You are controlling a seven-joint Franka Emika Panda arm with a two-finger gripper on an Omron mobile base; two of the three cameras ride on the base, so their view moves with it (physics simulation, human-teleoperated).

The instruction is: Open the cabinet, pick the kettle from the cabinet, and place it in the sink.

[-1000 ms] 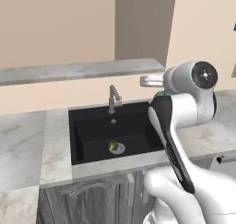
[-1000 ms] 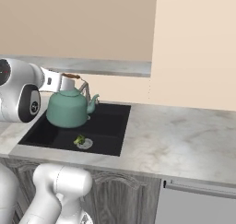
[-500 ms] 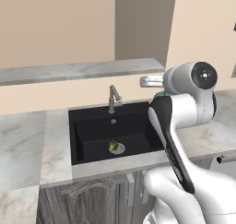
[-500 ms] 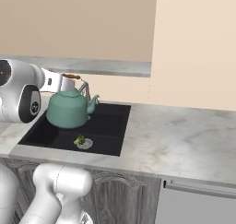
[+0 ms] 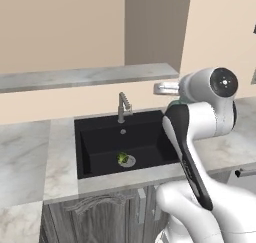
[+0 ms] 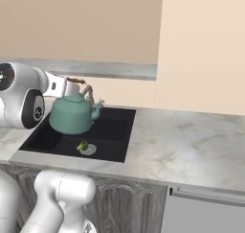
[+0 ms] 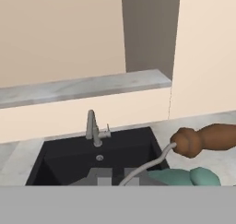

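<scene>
Kettle, the small squat teal-green one w/ curved spout and thin arched reddish-brown handle (image 6: 72,115), hangs in the air over the near-left part of the big rectangular matte black sink (image 6: 112,131), not touching the basin floor. Vs. a second ago: barely any change. Kettle sits at the same spot and height in the right base view, arm pose the same in the left base view, cameras haven't shifted. So descent seems paused or very slow; carry isn't done, nor is lowering.

Tool (image 6: 72,86) is clamped on the thin grey wire side of the kettle's handle, jaws nearly together around it. In the hand view the brown handle end (image 7: 205,141) and a bit of teal body show at lower right.

Judgement: pick step finished, placing step mid-way. What's left: bring kettle down into the basin, let go, pull up.

Surface & room: pale marble table (image 6: 191,145) around the sink, flat, smooth. Slim grey metal faucet (image 5: 123,106) at the back rim, well apart from the kettle. Small green-yellow item lies on the basin floor near the drain; kettle could land on it if lowered straight, pos. risk. Grey marble ledge (image 5: 85,77) behind, beige walls, grey woodgrain floor cabinets w/ arched doors (image 5: 95,219) below.
</scene>
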